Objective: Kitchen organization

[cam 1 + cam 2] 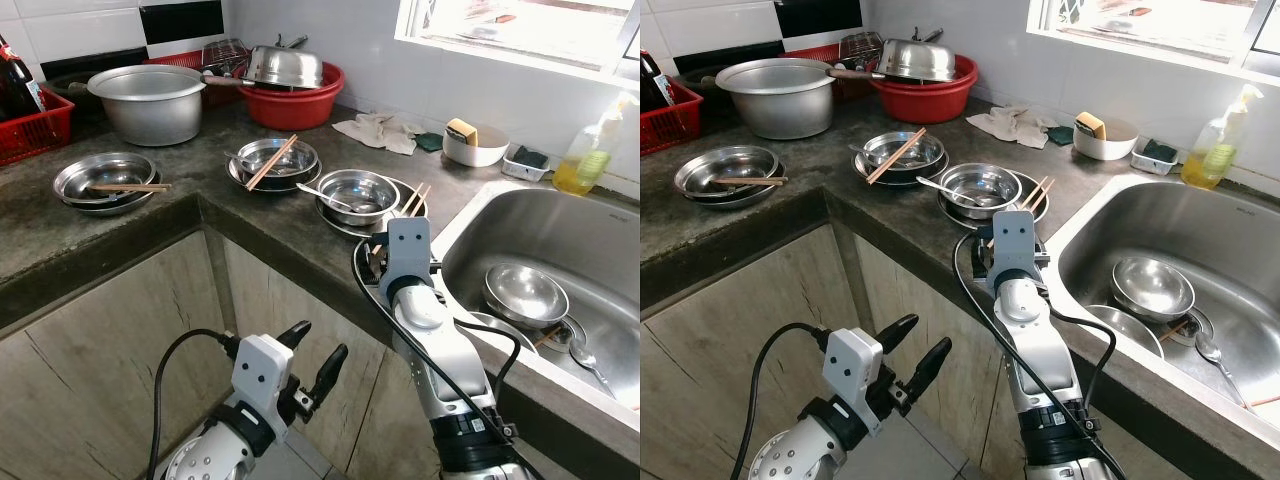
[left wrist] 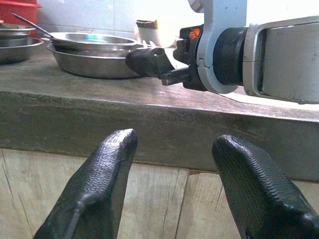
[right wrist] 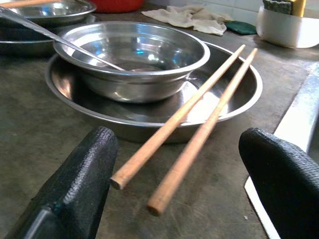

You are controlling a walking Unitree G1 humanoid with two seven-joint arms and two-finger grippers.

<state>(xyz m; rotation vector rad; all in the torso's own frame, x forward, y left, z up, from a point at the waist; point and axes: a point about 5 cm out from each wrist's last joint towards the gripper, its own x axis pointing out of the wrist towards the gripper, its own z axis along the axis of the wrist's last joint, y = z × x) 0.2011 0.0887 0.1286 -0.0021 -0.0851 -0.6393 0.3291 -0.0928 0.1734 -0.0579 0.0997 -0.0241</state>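
- two wooden chopsticks lie side by side on the rim of a steel plate, which holds a steel bowl with a spoon in it, on the counter just left of the sink.
- right gripper sits at counter height right at their near ends, fingers spread wide, one either side of the pair, holding nothing.
- the chopsticks' long axis runs straight away from that gripper, near ends overhanging the plate toward it, far ends angling toward the sink side; a short push forward looks like what the pickup needs.
- the right arm is clearly the nearer one; left gripper hangs low in front of the cabinet, below the counter edge, fingers apart and empty.
- in the head views the right wrist housing covers the chopsticks' near ends and the fingers themselves.
- whether the sticks' tips touch the counter or float above it is hard to judge.
- farther left, more bowls carry chopsticks; a bowl in the sink waits too.
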